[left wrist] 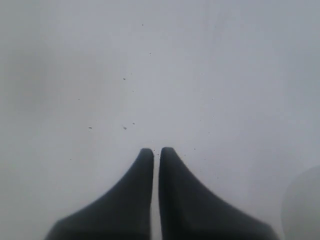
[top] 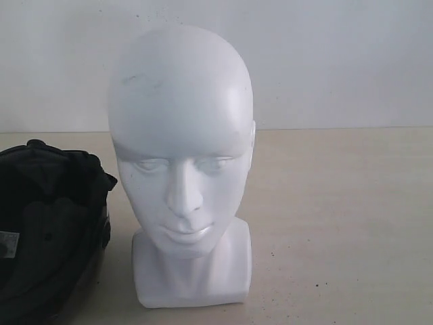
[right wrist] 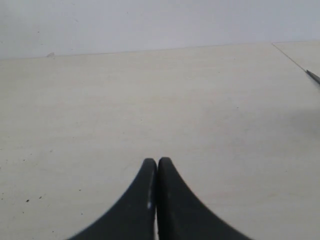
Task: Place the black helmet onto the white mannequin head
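Where pale tabletop (top: 338, 223) meets white wall (top: 338, 61), white mannequin head (top: 183, 169), black helmet (top: 51, 230) beside, left hand (left wrist: 156, 150) closed, right hand (right wrist: 157, 161) closed

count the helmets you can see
1. The helmet lies at the exterior view's left edge, beside the head, and is partly cut off by the frame. The wrist views show none; another could sit out of view.
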